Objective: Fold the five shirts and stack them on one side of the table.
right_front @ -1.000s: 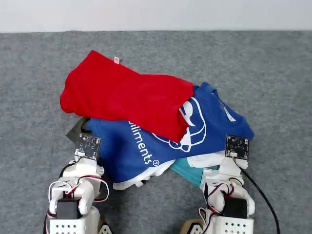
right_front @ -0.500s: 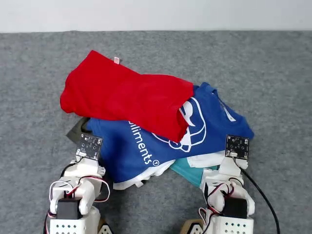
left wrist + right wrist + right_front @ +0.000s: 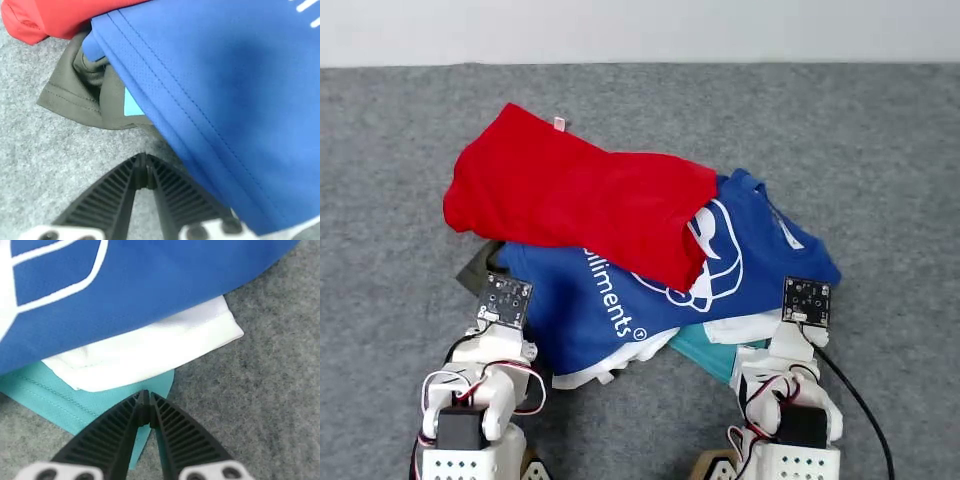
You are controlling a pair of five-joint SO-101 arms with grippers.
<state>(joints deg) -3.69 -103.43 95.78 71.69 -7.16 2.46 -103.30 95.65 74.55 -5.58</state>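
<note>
Overhead, the heap lies unchanged from a second ago: red shirt (image 3: 570, 205) draped over blue shirt (image 3: 610, 300), grey table (image 3: 880, 150) open far, left and right. Left wrist view: left gripper (image 3: 145, 172) closed, empty, near olive shirt (image 3: 85, 95). Right wrist view: right gripper (image 3: 144, 407) closed, empty, at the edge of teal shirt (image 3: 55, 395), white shirt (image 3: 150, 355) just beyond.

Grey carpet-like table surface (image 3: 410, 130) meets a pale wall (image 3: 640, 30).

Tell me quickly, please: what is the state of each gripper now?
Left gripper: closed, holding nothing.
Right gripper: closed, holding nothing.
</note>
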